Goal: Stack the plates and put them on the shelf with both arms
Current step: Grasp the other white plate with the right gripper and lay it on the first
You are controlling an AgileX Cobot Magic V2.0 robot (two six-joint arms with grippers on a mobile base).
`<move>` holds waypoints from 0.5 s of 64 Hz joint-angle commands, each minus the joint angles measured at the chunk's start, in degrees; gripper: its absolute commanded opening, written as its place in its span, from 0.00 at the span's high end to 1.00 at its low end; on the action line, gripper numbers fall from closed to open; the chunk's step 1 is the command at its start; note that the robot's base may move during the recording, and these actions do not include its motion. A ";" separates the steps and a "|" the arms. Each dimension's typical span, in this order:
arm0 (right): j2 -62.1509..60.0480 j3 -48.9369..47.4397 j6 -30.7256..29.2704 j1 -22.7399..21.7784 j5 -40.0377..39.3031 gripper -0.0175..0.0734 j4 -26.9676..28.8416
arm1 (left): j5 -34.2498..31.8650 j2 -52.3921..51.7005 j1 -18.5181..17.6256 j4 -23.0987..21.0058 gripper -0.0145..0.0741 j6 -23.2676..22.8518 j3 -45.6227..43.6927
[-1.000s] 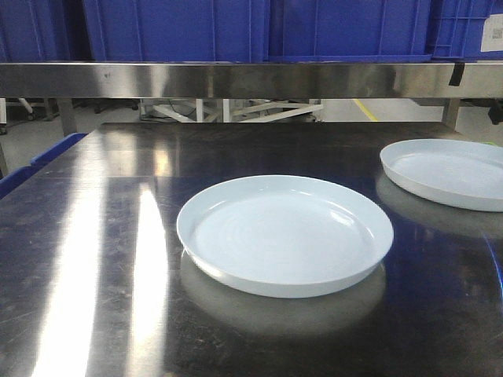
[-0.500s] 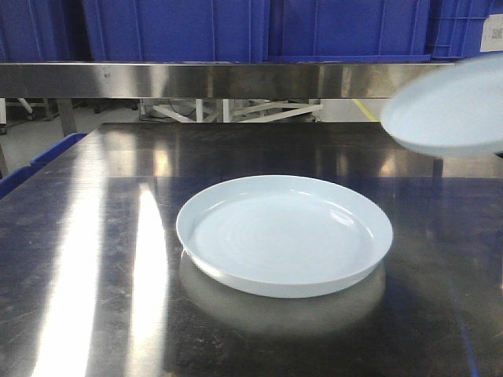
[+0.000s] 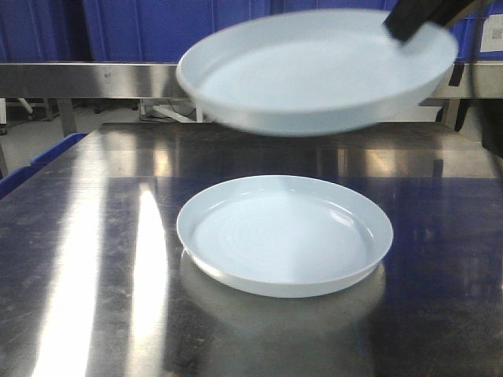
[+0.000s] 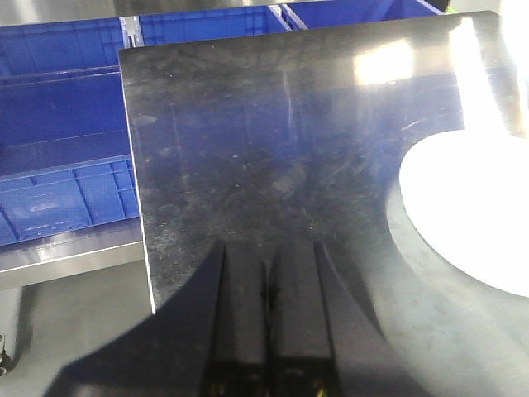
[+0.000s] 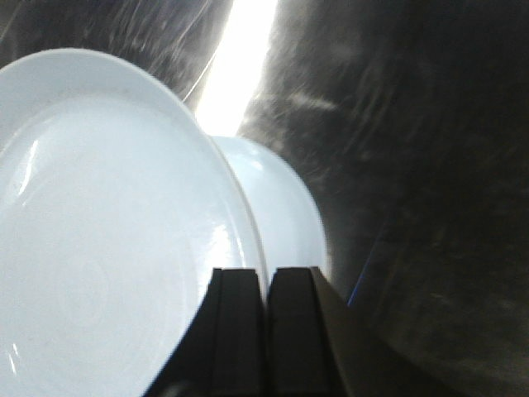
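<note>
One pale bluish-white plate (image 3: 283, 236) lies flat on the steel table (image 3: 94, 259) at the centre. A second plate (image 3: 314, 71) hangs in the air right above it, slightly tilted and blurred. My right gripper (image 3: 420, 20) holds this plate at its far right rim. In the right wrist view the right gripper (image 5: 266, 273) is shut on the rim of the held plate (image 5: 107, 231), and the lower plate (image 5: 285, 211) shows beyond it. My left gripper (image 4: 269, 248) is shut and empty above the table's left part, with a plate's bright edge (image 4: 471, 215) to its right.
A stainless shelf edge (image 3: 94, 78) runs across the back above the table, with blue crates (image 3: 141, 27) on it. More blue crates (image 4: 58, 165) sit lower down beside the table's left edge (image 4: 136, 207).
The plate that lay at the table's right has been lifted and carried left; it now hangs over the centre plate. The centre plate has not moved.
</note>
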 commanded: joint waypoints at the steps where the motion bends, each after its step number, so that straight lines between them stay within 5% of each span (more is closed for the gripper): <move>1: 1.66 -1.46 -0.68 0.86 -2.55 0.75 1.66 | -4.02 0.00 -0.18 0.66 0.74 -0.61 -1.76; 32: 13.67 -1.46 -0.74 0.86 -2.50 0.75 1.66 | -4.02 0.00 -0.18 0.66 0.74 -0.61 -1.76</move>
